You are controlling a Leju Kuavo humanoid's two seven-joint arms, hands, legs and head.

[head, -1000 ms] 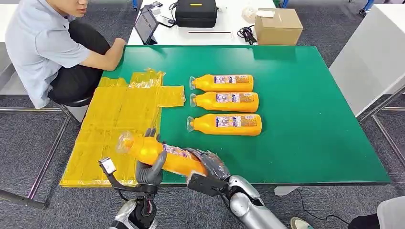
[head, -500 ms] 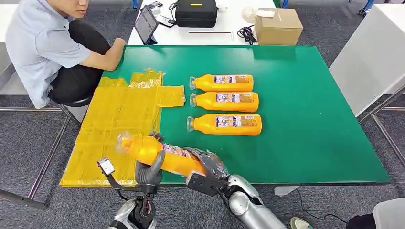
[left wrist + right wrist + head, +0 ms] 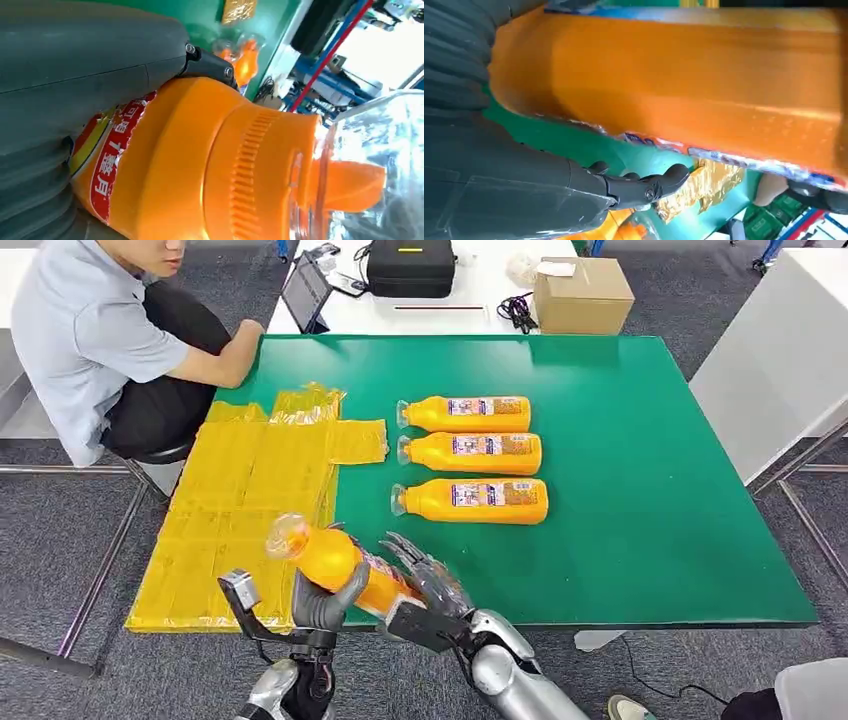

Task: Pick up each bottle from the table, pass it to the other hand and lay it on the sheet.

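Note:
An orange bottle (image 3: 335, 562) with a clear cap hangs tilted over the table's near edge, cap toward the yellow sheet (image 3: 250, 480). My left hand (image 3: 322, 605) grips it from below around its shoulder; up close, the bottle (image 3: 200, 170) lies against the grey thumb (image 3: 75, 60). My right hand (image 3: 428, 582) is by the bottle's base with its fingers spread apart, holding nothing. From the right wrist, the bottle (image 3: 674, 75) passes just above the outstretched fingers (image 3: 639, 186). Three more orange bottles (image 3: 470, 452) lie side by side on the green table (image 3: 640, 500).
A person sits at the table's far left corner with an arm (image 3: 215, 360) resting by the sheet. Behind the green table, a white table carries a tablet (image 3: 305, 292), a black bag (image 3: 410, 267) and a cardboard box (image 3: 582, 295).
My right hand's fingers have opened off the bottle's base. The left hand has shifted slightly right with the bottle, whose cap end now points higher.

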